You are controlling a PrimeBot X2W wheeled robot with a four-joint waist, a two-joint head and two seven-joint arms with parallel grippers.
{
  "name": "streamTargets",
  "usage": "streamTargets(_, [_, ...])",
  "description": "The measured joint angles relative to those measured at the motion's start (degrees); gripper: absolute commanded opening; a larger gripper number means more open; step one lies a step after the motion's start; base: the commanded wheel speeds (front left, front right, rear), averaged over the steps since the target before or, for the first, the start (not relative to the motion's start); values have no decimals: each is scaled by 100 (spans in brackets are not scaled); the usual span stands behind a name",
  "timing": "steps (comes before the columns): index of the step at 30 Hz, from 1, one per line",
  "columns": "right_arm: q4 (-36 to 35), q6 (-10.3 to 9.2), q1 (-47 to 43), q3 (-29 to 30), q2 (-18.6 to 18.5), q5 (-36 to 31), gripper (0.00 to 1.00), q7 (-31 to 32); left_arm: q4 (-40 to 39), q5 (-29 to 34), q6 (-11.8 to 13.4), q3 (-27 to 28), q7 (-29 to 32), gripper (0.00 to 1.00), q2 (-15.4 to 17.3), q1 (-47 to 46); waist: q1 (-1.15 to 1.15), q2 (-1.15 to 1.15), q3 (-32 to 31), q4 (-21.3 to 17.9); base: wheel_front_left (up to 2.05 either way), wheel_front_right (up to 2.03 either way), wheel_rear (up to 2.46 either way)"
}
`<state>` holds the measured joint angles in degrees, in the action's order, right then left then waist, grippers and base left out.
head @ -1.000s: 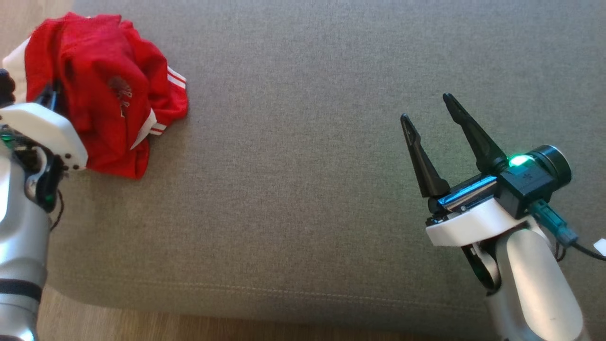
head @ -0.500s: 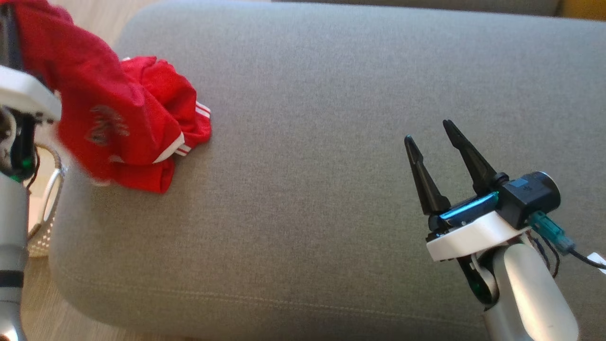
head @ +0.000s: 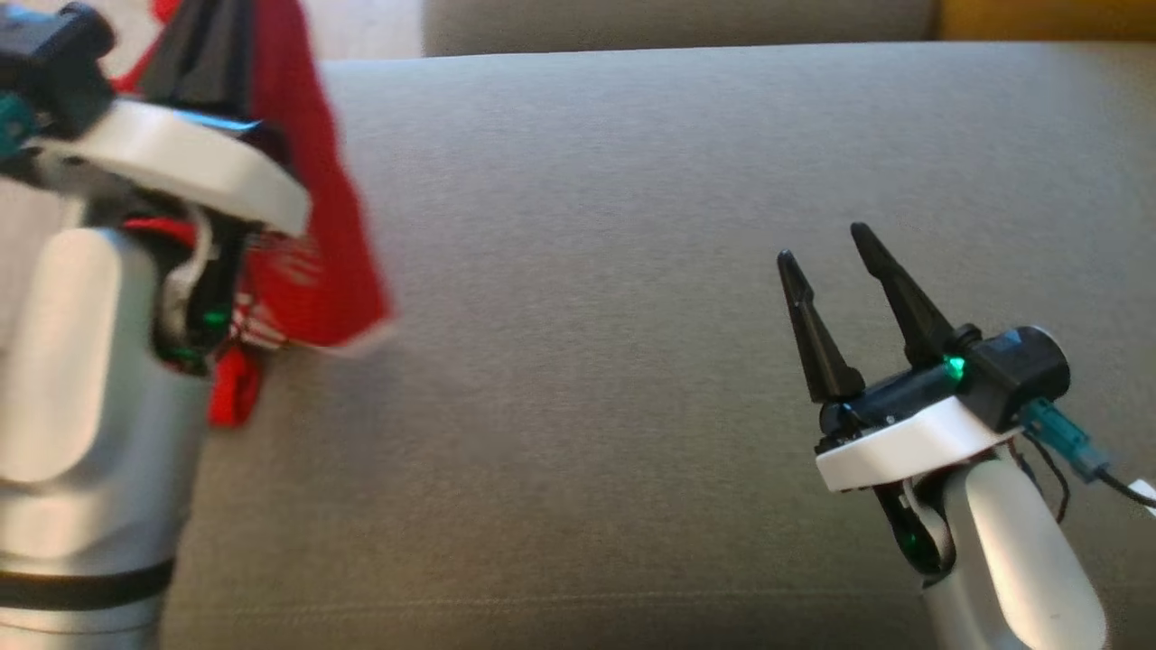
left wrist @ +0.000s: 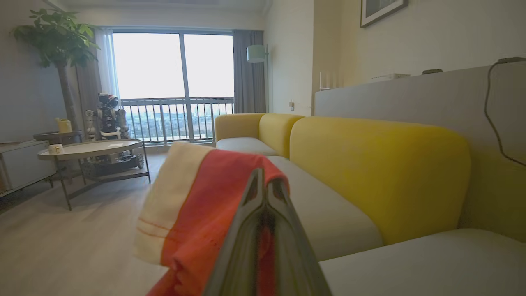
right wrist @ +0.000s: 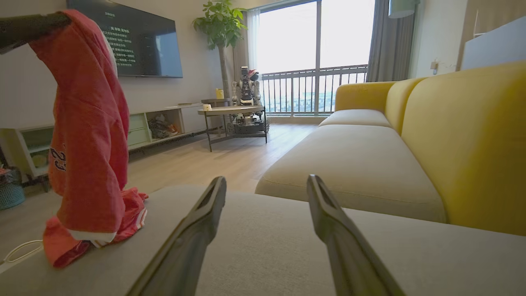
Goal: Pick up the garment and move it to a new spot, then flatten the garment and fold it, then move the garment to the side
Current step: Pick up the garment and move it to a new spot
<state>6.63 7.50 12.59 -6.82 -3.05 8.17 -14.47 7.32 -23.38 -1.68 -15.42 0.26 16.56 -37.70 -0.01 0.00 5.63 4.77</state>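
Note:
The garment (head: 312,217) is a red top with white trim. It hangs from my left gripper (head: 212,41), which is shut on its upper fold at the head view's top left. In the left wrist view the closed fingers pinch the red and cream cloth (left wrist: 205,209). The right wrist view shows the garment (right wrist: 88,135) dangling, its lower end resting on the grey cushion's left edge. My right gripper (head: 826,248) stands open over the cushion's right part, nothing between its fingers (right wrist: 205,218).
The grey sofa cushion (head: 578,271) spreads under both arms. Yellow backrests (right wrist: 464,139) rise on the far side. Wooden floor, a round coffee table (right wrist: 232,111), a TV shelf and a white basket rim (right wrist: 16,250) lie off the cushion's left end.
My left arm has lifted the garment up off the cushion and carried it higher. The head camera has shifted. The right gripper has stayed open but moved a little.

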Motion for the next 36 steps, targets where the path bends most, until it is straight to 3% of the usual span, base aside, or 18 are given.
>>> streamTargets(13, [-278,0,303,126,-2,127,100,-15,-669,-365,379,-380,210,0,-1122,-658,0,0,189,-1154,0,0,0])
streamTargets(20, [-423,0,381,170,-1,199,100,-15,234,-218,445,-560,209,0,-1017,-425,1,0,494,-1484,0,0,0])
streamTargets(27, [-493,0,595,159,-1,238,100,-15,2191,498,421,-939,-346,0,-601,-162,1,0,881,-1616,0,0,0])
streamTargets(29, [-497,0,599,151,-1,241,100,-15,2843,564,425,-988,-517,69,-604,-167,2,0,981,-1594,0,0,0])
streamTargets(31, [-489,0,605,158,-2,236,100,-15,3145,570,444,-991,-672,100,-633,-190,1,0,996,-1526,0,0,0])
streamTargets(36, [-359,0,625,165,-1,146,100,-15,3682,613,578,-969,-1082,100,-677,-277,1,0,885,-1312,0,0,0])
